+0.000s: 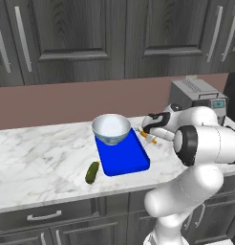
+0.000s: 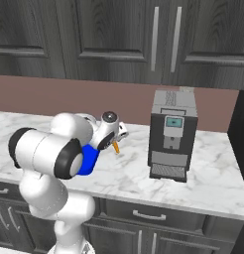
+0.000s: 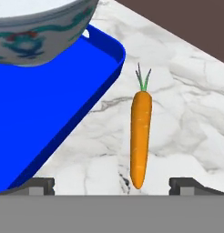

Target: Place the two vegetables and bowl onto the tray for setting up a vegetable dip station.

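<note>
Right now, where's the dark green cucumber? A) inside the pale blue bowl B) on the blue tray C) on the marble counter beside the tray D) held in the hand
C: in the left base view the short dark green cucumber lies on the white marble counter, just off the near corner of the flat bright blue tray, while the round pale blue bowl sits on the tray.

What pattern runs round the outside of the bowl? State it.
The bowl is pale with teal scrolls and small red marks; the hand view shows it best.
</note>
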